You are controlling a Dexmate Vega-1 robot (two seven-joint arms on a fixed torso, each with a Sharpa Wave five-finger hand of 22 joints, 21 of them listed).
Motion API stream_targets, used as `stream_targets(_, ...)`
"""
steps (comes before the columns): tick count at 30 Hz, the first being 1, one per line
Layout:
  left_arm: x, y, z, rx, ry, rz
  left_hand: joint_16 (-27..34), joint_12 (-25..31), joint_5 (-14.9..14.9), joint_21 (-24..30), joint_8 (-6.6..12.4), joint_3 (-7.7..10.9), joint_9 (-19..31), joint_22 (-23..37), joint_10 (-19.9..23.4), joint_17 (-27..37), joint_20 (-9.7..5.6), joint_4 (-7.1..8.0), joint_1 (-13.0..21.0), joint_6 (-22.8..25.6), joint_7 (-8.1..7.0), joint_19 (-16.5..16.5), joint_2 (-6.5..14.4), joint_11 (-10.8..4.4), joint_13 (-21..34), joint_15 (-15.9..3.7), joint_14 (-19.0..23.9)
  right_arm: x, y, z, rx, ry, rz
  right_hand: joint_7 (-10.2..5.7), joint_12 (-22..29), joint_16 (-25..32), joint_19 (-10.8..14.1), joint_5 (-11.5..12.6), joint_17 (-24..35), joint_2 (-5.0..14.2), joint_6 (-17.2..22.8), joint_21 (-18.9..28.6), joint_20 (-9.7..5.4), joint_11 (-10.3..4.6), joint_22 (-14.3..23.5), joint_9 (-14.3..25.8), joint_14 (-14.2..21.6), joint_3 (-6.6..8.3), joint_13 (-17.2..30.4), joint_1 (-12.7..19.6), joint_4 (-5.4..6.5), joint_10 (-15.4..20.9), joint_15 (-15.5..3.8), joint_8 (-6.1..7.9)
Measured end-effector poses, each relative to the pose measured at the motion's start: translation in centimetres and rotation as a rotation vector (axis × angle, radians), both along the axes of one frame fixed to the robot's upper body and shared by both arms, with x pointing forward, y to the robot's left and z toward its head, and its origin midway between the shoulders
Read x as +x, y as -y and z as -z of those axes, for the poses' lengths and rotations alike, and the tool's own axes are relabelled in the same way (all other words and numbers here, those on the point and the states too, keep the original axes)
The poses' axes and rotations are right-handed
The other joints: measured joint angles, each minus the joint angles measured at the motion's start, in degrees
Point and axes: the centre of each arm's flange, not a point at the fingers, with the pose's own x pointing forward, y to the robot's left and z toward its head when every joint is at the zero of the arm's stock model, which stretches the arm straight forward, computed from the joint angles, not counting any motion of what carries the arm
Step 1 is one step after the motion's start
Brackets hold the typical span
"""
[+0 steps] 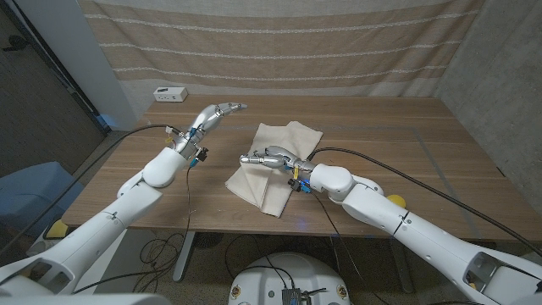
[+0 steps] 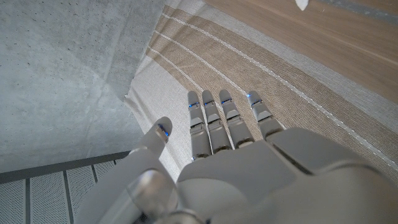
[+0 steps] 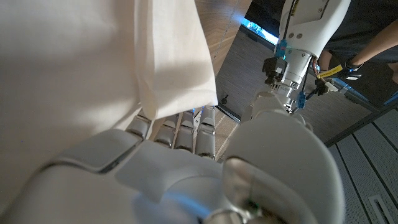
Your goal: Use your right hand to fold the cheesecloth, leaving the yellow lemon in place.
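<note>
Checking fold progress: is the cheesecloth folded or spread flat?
Partly folded: the cheesecloth lies in overlapping layers, and the right hand lifts one edge.

The left arm is stretched forward from the lower left corner, bent at the elbow, and its left hand (image 1: 218,113) is held raised with the fingers (image 2: 211,121) extended straight and slightly apart, thumb off to one side, nothing in its grasp. The right arm is brought in from the lower right corner, angled across toward the middle. The right hand (image 1: 269,159) is held low, pointing toward the robot's left, its fingers (image 3: 186,124) partly covered by cloth.
</note>
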Motion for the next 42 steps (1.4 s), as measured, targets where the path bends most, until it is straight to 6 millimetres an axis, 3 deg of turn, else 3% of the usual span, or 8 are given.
stream_targets(4,0.0,0.0,0.0,-0.005,-0.002,-0.004,0.0,0.0,0.0,0.0,0.00,0.01,0.0,0.0,0.0,0.0,0.00,0.48,0.0,0.0,0.02,0.0,0.0,0.00,0.0,0.00,0.0,0.2,0.4,-0.4,0.006,-0.012,-0.032,-0.66,0.0,3.0,6.4,0.0,0.1,2.93,-1.0,2.9,-1.60,-0.90,0.3,0.3,6.0,2.03,-0.3,2.9,-2.67,-0.4,-2.80,-1.19)
stream_targets(11,0.0,0.1,0.1,-0.012,-0.003,-0.015,0.0,0.0,0.0,0.0,0.00,0.17,0.0,0.0,-0.1,0.3,0.00,1.11,0.0,-0.5,-0.10,0.0,0.0,0.12,0.0,0.21,-0.2,0.1,0.7,-1.2,-0.022,-0.017,-0.097,-2.06,-0.7,7.3,22.5,-0.9,2.0,4.89,-14.0,10.9,-6.92,-1.83,1.3,0.1,13.8,4.62,-1.1,6.7,-5.96,-6.8,-5.13,-2.91)
stream_targets(16,-0.1,0.2,0.2,-0.017,0.000,-0.025,0.0,0.0,0.0,0.0,0.00,0.43,0.0,0.0,-0.5,0.3,0.00,1.37,0.0,-0.5,-0.10,0.0,0.0,0.11,0.0,0.21,-0.2,-0.2,0.7,-1.7,-0.040,-0.026,-0.159,-2.73,-1.3,4.9,26.0,-1.7,1.0,4.22,-21.1,13.7,-7.73,-2.10,1.3,0.1,12.2,4.63,-1.6,6.5,-5.97,-13.5,-3.54,-2.91)
stream_targets(21,-0.4,0.3,0.2,-0.017,0.004,-0.032,0.0,0.0,0.0,0.0,0.00,0.43,0.0,0.0,-0.5,0.3,0.00,1.37,0.0,-0.5,-0.10,0.0,0.0,0.11,0.0,0.21,-0.2,-0.5,0.8,-2.2,-0.037,-0.040,-0.208,-3.06,-1.3,2.4,31.4,-2.2,-0.4,1.64,-26.4,16.1,-4.65,-2.32,0.6,0.1,10.1,2.67,-2.1,1.9,-4.01,-18.1,-1.42,-2.93)
stream_targets(25,-0.5,0.4,0.2,-0.018,0.007,-0.036,0.0,0.0,0.0,0.0,0.00,0.66,0.0,0.0,-0.5,0.3,0.00,1.60,0.0,-0.5,-0.10,0.0,0.0,0.11,0.0,0.21,-0.2,-0.4,1.1,-2.5,-0.017,-0.065,-0.243,-2.23,-0.6,2.1,35.1,-2.2,-1.4,2.14,-27.8,17.0,-6.60,-2.31,-0.3,0.1,11.2,2.38,-2.3,0.6,-3.73,-18.3,-0.63,-2.31)
stream_targets(27,-0.5,0.4,0.2,-0.019,0.008,-0.038,0.0,0.0,0.0,0.0,0.00,0.66,0.0,0.0,-0.5,0.3,0.00,1.60,0.0,-0.5,-0.10,0.0,0.0,0.11,0.0,0.21,-0.2,-0.3,1.2,-2.6,-0.009,-0.070,-0.248,-1.67,-0.2,1.2,29.9,-2.2,-2.1,2.81,-27.2,14.5,-6.91,-1.47,-0.7,0.1,10.9,2.84,-2.4,-0.1,-3.82,-17.4,-0.07,-1.72)
stream_targets(31,-0.6,0.4,0.2,-0.019,0.010,-0.039,0.0,0.0,0.0,0.0,0.00,0.66,0.0,0.0,-0.5,0.3,0.00,1.60,0.0,-0.5,-0.10,0.0,0.0,0.10,0.0,0.21,-0.2,-0.4,1.8,-2.7,0.036,-0.063,-0.239,-2.51,0.6,-0.4,14.0,-2.2,-3.2,4.72,-21.0,6.7,-2.66,-1.75,-1.0,0.0,5.8,4.29,-2.4,-1.1,-3.60,-13.1,0.26,-0.37)
stream_targets(42,-0.7,0.3,0.4,-0.032,0.008,-0.036,0.0,-0.4,0.0,0.3,-1.15,0.66,0.0,0.0,-2.3,0.3,0.00,1.60,0.0,-4.2,-1.87,0.0,0.0,-0.18,0.0,0.19,-0.5,-0.1,4.3,-3.5,0.183,0.027,-0.146,-2.23,1.5,-0.5,9.0,-2.2,-4.2,4.12,-14.3,3.7,-1.84,-0.93,-1.0,-0.2,4.3,4.84,-2.6,-3.6,-2.54,-7.0,0.39,0.40)
